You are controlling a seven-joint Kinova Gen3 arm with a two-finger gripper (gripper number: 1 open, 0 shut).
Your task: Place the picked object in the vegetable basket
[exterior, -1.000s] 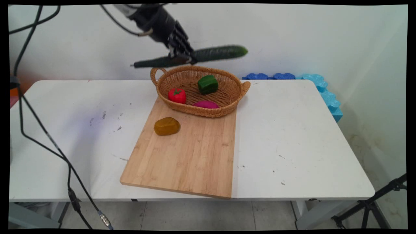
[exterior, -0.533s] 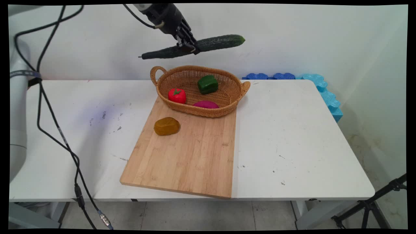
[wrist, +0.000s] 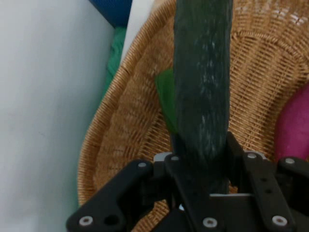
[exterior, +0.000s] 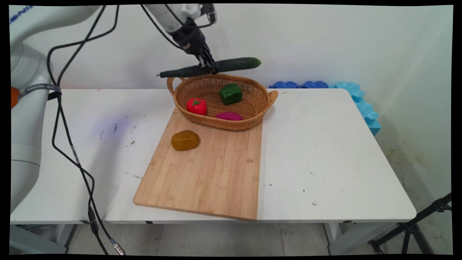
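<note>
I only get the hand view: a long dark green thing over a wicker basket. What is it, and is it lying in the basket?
Observer: It is a whole cucumber, held near its middle by the gripper. It lies about level over the far rim of the basket, not down inside it.
Operator: I see scraps of green and pink below. What is in there?
Observer: A red tomato, a green pepper and a pink-purple vegetable.
Operator: Is anything outside the basket?
Observer: A brown, potato-like lump lies on a wooden cutting board, just in front of the basket.
</note>
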